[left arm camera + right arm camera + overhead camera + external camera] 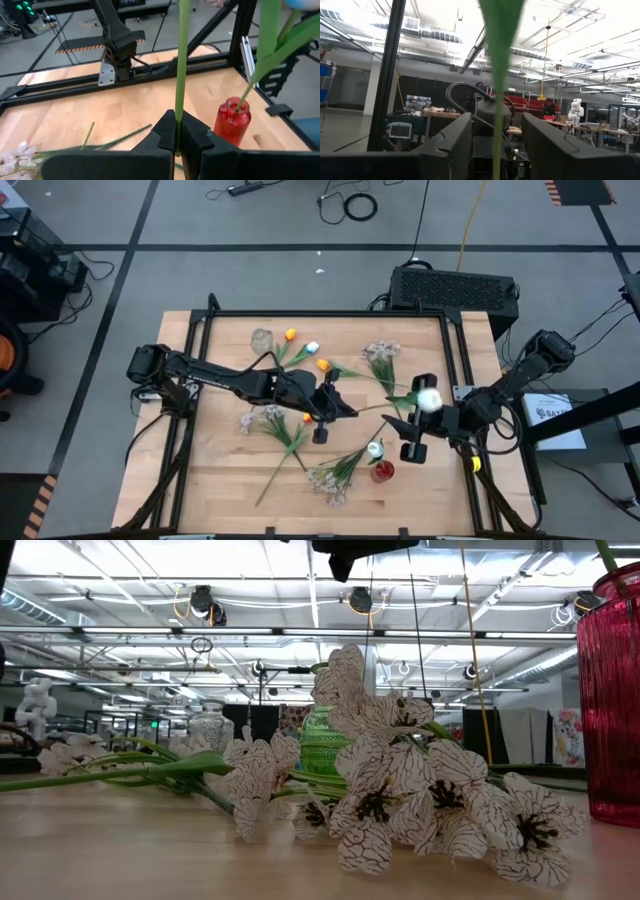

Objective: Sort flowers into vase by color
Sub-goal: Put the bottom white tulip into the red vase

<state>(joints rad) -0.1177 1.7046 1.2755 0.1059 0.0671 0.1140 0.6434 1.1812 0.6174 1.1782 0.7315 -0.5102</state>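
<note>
**Stem passed between two grippers, mid-table**

Wooden table point(220, 480) is strewn w/ flowers: pale sprays point(335, 475) at front, tulips point(322, 365) toward back. Left gripper point(177, 142) is clamped tight on a green stem point(181, 65) near centre. Right gripper point(495, 145) is held partly open around a stem, not pinching; white tulip point(428, 398) is seen just beside it. Red vase point(232, 122) w/ one stem inside is stood at front right.

Robotics lab: framed workbench point(230, 470), cabled floor, truss ceiling point(150, 600).

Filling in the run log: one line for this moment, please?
left jaws: shut on green stem | right jaws: open astride leafy stem | red vase: holds white tulip
</note>
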